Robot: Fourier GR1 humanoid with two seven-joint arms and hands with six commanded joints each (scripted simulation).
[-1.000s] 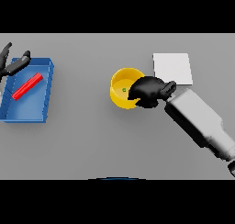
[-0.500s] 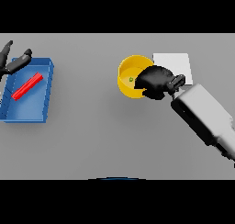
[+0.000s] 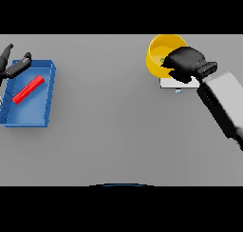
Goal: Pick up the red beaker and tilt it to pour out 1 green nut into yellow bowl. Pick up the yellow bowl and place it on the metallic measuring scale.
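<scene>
My right hand [image 3: 186, 63] is curled round the right rim of the yellow bowl [image 3: 159, 53] and holds it raised at the upper right, over the metallic measuring scale [image 3: 176, 82], whose plate is mostly hidden under the hand and bowl. A small green nut [image 3: 163, 61] shows inside the bowl beside my fingers. The red beaker [image 3: 28, 89] lies on its side in the blue tray [image 3: 27, 115] at the left. My left hand [image 3: 11, 63] hovers open over the tray's upper left corner.
The blue tray occupies the left side of the grey table [image 3: 109, 131]. My right forearm [image 3: 222, 102] crosses the right side down to the edge of view.
My right hand has carried the yellow bowl up and to the right, from the table's middle to over the scale. The left hand has barely shifted.
</scene>
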